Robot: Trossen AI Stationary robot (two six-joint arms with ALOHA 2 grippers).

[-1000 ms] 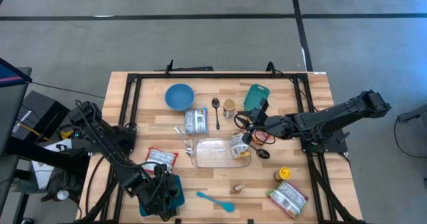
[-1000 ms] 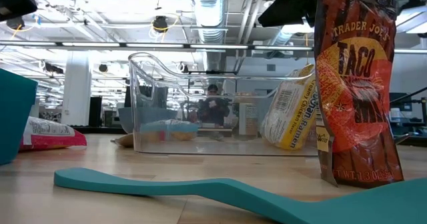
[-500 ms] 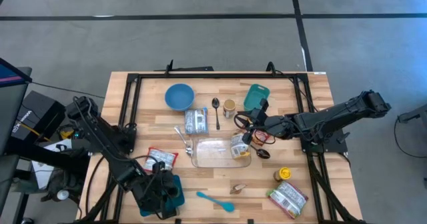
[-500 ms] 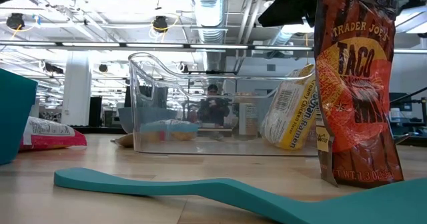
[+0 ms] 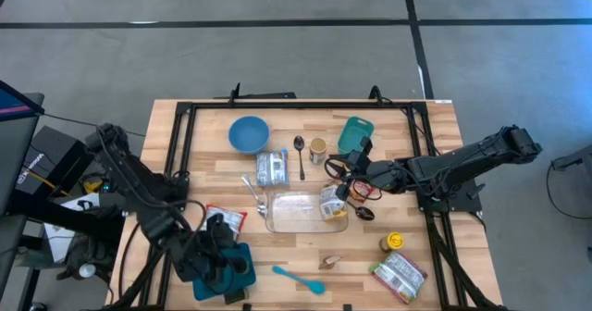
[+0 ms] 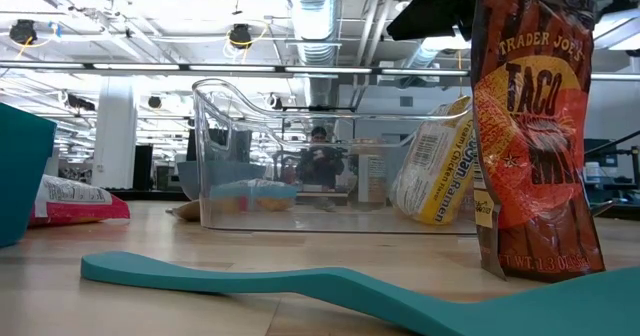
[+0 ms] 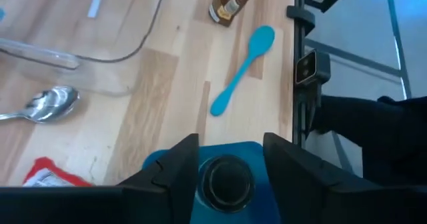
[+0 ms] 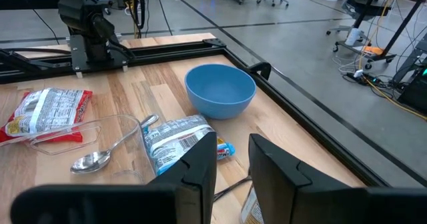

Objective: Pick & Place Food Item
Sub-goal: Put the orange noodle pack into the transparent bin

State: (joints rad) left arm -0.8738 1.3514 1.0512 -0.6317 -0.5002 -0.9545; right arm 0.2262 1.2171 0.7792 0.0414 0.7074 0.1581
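Note:
A clear plastic container (image 5: 298, 213) stands at the table's middle. A yellow ramen packet (image 5: 332, 203) stands in its right end, leaning on the wall; it also shows in the low view (image 6: 437, 171). My right gripper (image 5: 345, 191) reaches in from the right and is part open and empty above the packet. My left gripper (image 5: 215, 255) is open and empty above a teal bin (image 5: 239, 270) at the near left. In the left wrist view the bin (image 7: 227, 151) lies between and below its fingers. My right gripper holds nothing between its two fingers, coming level from the table's right side. The packet stands tilted, with its lower end inside the clear container. The gripper's own fingers do not touch the packet.
A blue bowl (image 5: 248, 133), silver packet (image 5: 271, 168), spoon (image 5: 300, 154), small can (image 5: 317, 149) and teal tub (image 5: 355, 133) lie at the far side. A red packet (image 5: 222, 220), teal spatula (image 5: 298, 279), upright taco packet (image 6: 530, 126), yellow can (image 5: 395, 242) and another packet (image 5: 400, 276) lie nearer.
My left arm has risen, and its gripper has shifted a little toward the far edge over the teal bin. My right gripper and the ramen packet have kept still.

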